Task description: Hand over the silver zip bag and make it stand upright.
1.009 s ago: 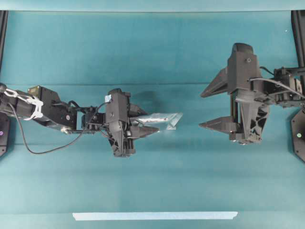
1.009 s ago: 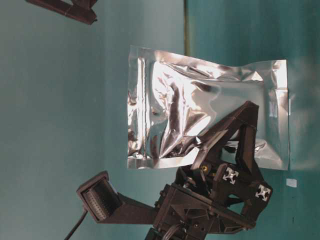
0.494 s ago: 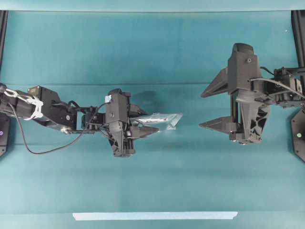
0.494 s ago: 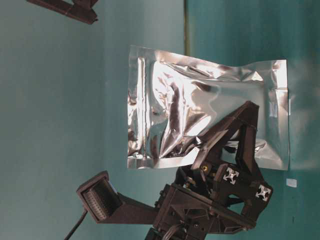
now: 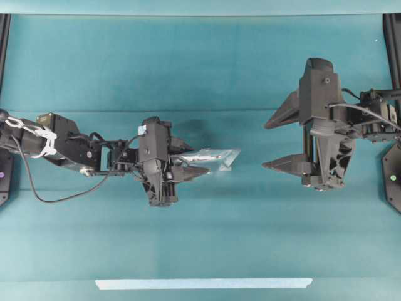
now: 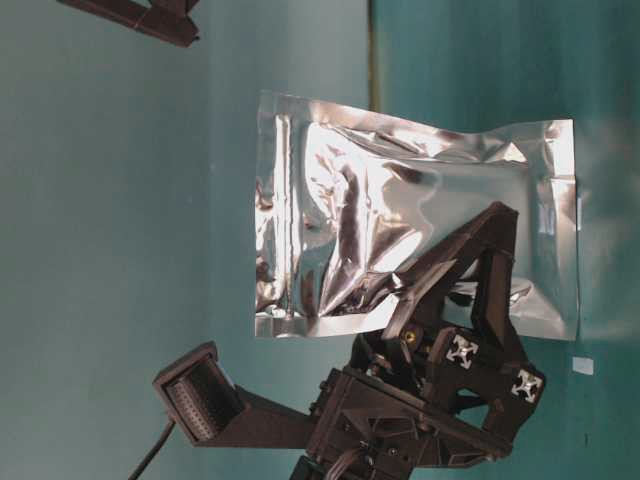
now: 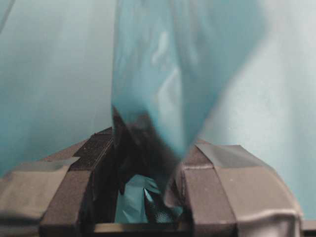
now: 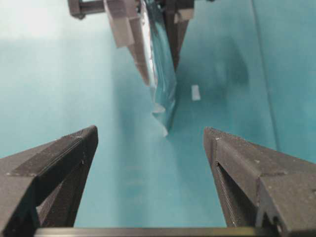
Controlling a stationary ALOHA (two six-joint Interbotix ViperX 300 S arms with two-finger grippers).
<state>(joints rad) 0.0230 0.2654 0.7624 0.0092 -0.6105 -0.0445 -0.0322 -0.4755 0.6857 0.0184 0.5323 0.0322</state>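
Note:
The silver zip bag (image 5: 218,156) is up off the teal table, edge-on from overhead and a broad crinkled foil face (image 6: 400,190) in the table-level view. My left gripper (image 5: 197,158) is shut on one end of it, with a finger (image 6: 470,260) lying across the foil. In the left wrist view the bag (image 7: 182,69) rises from between the jaws (image 7: 150,148), blurred. My right gripper (image 5: 265,145) is open, a short gap to the right of the bag's free end. Its wrist view shows the bag (image 8: 163,84) ahead, beyond the fingertips (image 8: 150,133).
A pale tape strip (image 5: 203,283) lies along the table's near edge. A small white scrap (image 8: 195,92) sits on the table under the bag. Black frame posts (image 5: 393,44) stand at the far left and right edges.

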